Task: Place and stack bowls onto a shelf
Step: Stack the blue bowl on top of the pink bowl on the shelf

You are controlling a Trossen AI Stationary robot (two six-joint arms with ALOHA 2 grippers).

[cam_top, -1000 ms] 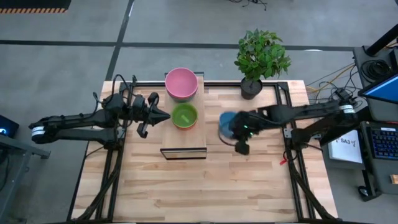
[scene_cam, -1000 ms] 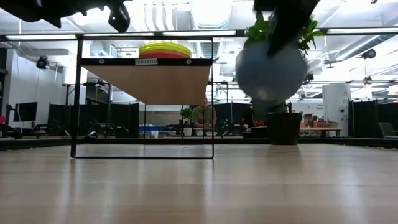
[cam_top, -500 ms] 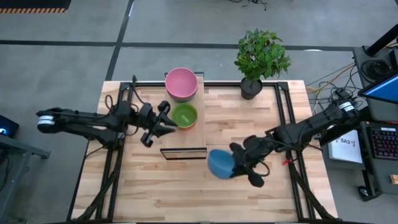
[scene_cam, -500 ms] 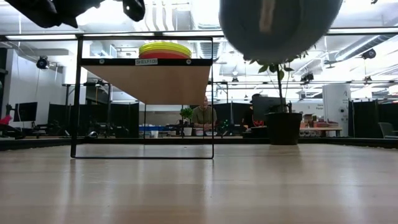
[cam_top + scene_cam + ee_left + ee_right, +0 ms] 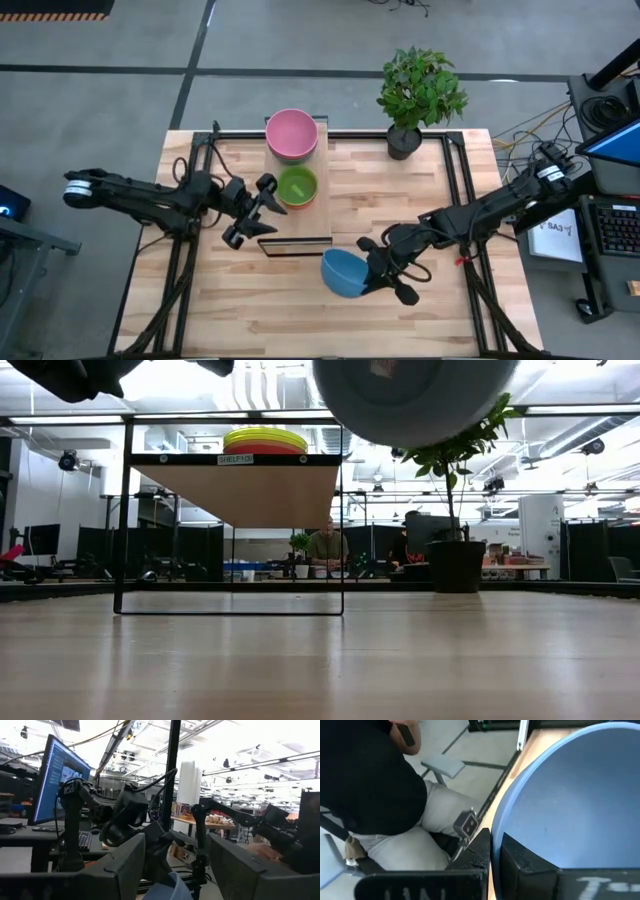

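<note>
The blue bowl (image 5: 343, 273) hangs above the table just off the shelf's near end, with my right gripper (image 5: 372, 268) shut on it; the low view shows its underside (image 5: 415, 400). The shelf (image 5: 295, 232) is a pale plank in a dark frame. A green bowl (image 5: 297, 186) sits nested in a stack (image 5: 265, 438) on its middle, and a pink bowl (image 5: 291, 134) sits at its far end. My left gripper (image 5: 262, 205) stands open just left of the green bowl, holding nothing, its fingers apart in the left wrist view (image 5: 175, 870). My right gripper pinches the blue bowl's rim (image 5: 496, 827) on the side toward the table's right, one finger (image 5: 520, 857) inside the bowl and the other (image 5: 482, 851) outside. The fingers come from the table's right. The bowl is lifted clear of table and shelf, tipped with its mouth toward my right gripper.
A potted plant (image 5: 420, 92) stands at the far right of the table. Dark frame rails (image 5: 462, 225) run along the table's sides. A person in a dark top (image 5: 370, 780) is just beyond the table's near edge.
My right gripper has carried the blue bowl from right of the shelf toward the table's near edge and left, to just off the shelf's near end, turning as it went. My left gripper has opened and drawn back a little from the green bowl, which has stayed put.
</note>
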